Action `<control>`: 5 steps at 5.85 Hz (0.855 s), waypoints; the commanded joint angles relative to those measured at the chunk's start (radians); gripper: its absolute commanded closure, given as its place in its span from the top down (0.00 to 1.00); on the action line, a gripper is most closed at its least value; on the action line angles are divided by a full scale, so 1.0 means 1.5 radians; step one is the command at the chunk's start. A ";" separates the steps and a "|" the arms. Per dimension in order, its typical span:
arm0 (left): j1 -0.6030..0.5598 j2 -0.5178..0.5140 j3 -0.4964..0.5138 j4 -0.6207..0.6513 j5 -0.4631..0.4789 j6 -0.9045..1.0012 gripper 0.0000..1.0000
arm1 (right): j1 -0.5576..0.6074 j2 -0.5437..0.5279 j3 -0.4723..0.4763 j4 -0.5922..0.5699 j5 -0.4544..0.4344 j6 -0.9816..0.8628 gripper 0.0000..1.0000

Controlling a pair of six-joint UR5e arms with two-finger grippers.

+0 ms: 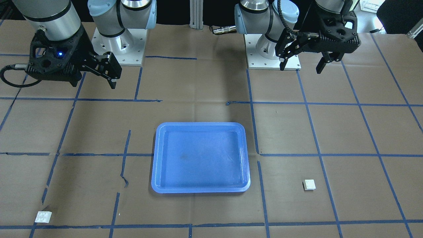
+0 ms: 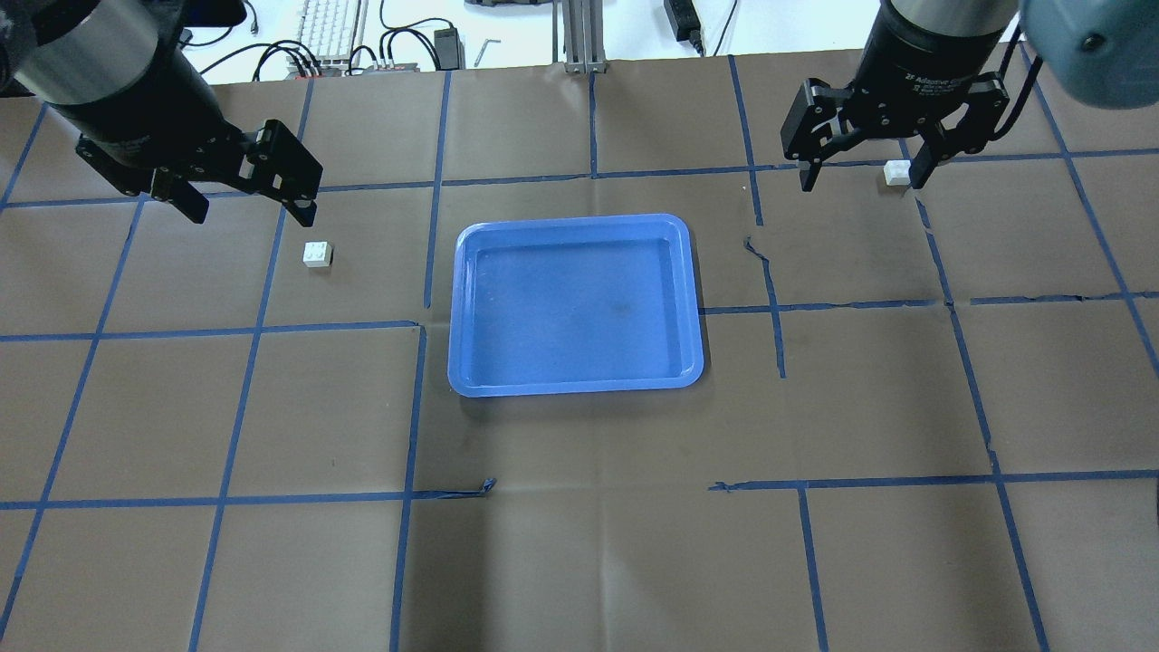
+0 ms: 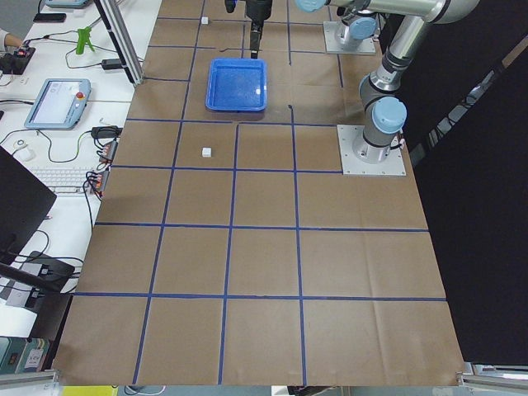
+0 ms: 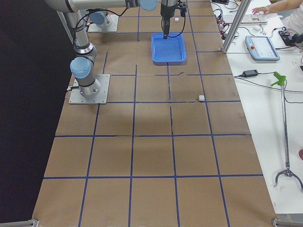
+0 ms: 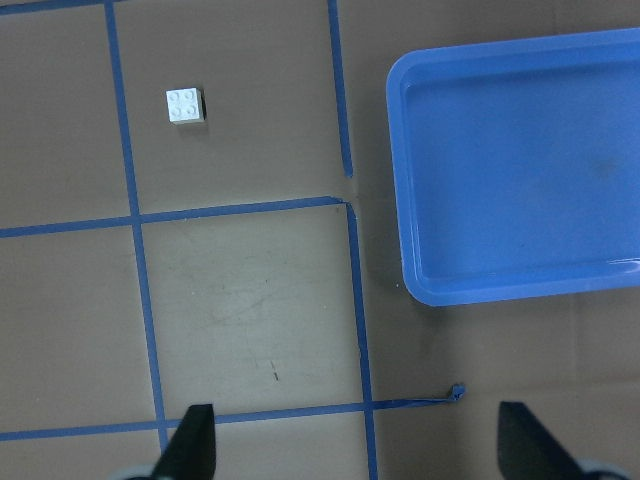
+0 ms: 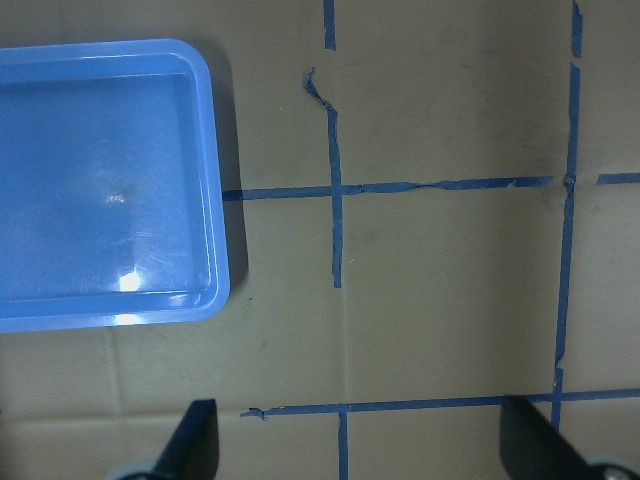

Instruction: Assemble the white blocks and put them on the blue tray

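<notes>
Shows, at the overhead camera's far left, the left tool [image 2: 252,215] poised above the brown-papered table [image 2: 579,561], jaws spread wide with nothing between them. Finds the first white block [image 2: 318,254] next, studs up on the table just below and right of that tool in the overhead view, inside a square of blue tape [image 2: 181,332] and near the left rim of the blue tray [image 2: 575,389] without touching it. Puts the tray at centre, flat on the table, rim raised, corners rounded, long side running across the view, floor faintly scuffed. Picks out the second white block [image 2: 897,172] further right, appearing from overhead just beside one fingertip [image 2: 924,167] of the right tool [image 2: 862,181], yet placed by the front-facing camera flat on the table near the operators' edge, in that view's lower left corner, well apart from the tray and from its twin. Ends at far right with that right tool, likewise held above the table, jaws wide apart and gripping nothing. Leaves both blocks lying singly, unjoined, outside the tray.
</notes>
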 commanded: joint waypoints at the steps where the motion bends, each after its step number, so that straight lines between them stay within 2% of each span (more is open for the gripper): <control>1: -0.001 0.001 0.000 -0.002 0.001 0.000 0.99 | 0.000 0.000 0.000 0.000 -0.001 0.000 1.00; 5: 0.017 0.004 -0.003 0.005 0.002 0.008 0.99 | 0.000 0.000 0.000 0.000 -0.001 0.000 1.00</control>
